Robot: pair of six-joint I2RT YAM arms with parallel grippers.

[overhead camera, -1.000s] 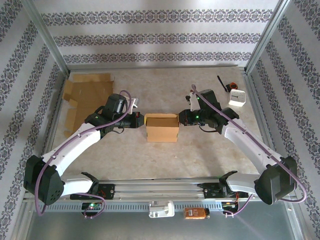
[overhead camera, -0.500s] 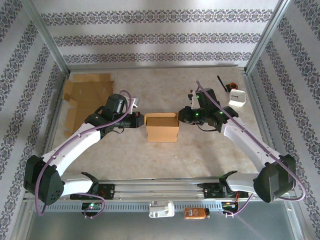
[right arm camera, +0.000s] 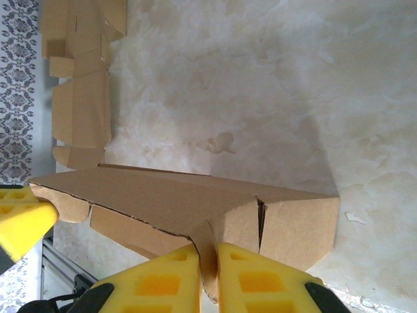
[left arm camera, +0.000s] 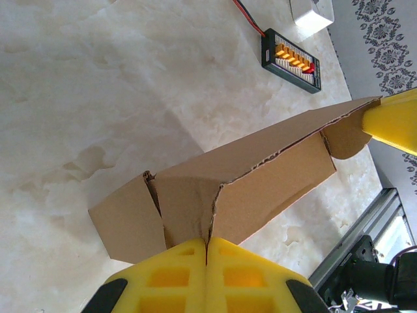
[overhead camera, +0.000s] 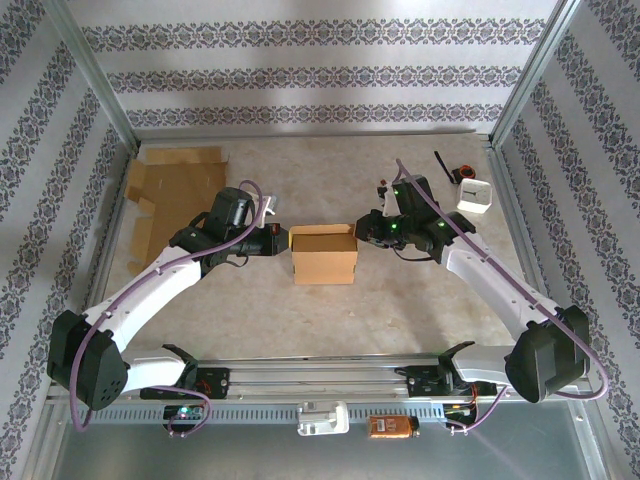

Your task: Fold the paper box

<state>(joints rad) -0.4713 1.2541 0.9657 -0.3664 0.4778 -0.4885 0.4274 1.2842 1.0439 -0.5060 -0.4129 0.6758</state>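
Observation:
The brown paper box (overhead camera: 322, 255) stands mid-table, top open, between both arms. My left gripper (overhead camera: 283, 243) is at its left end, my right gripper (overhead camera: 362, 237) at its right end. In the left wrist view the left gripper (left arm camera: 207, 240) is shut on the end flap of the box (left arm camera: 260, 176), and a yellow finger of the right one (left arm camera: 394, 120) shows at the far end. In the right wrist view the right gripper (right arm camera: 208, 251) pinches the flap of the box (right arm camera: 163, 195), with the left's finger (right arm camera: 19, 218) beyond.
A flat cardboard sheet (overhead camera: 170, 195) lies at the far left, also seen as cardboard (right arm camera: 81, 72) in the right wrist view. A white device (overhead camera: 474, 194) and a small black board (left arm camera: 291, 59) with wires sit at the far right. An orange item (overhead camera: 392, 427) rests on the front rail.
The right wrist has turned a little at the box's right end. The box and the left arm have stayed put.

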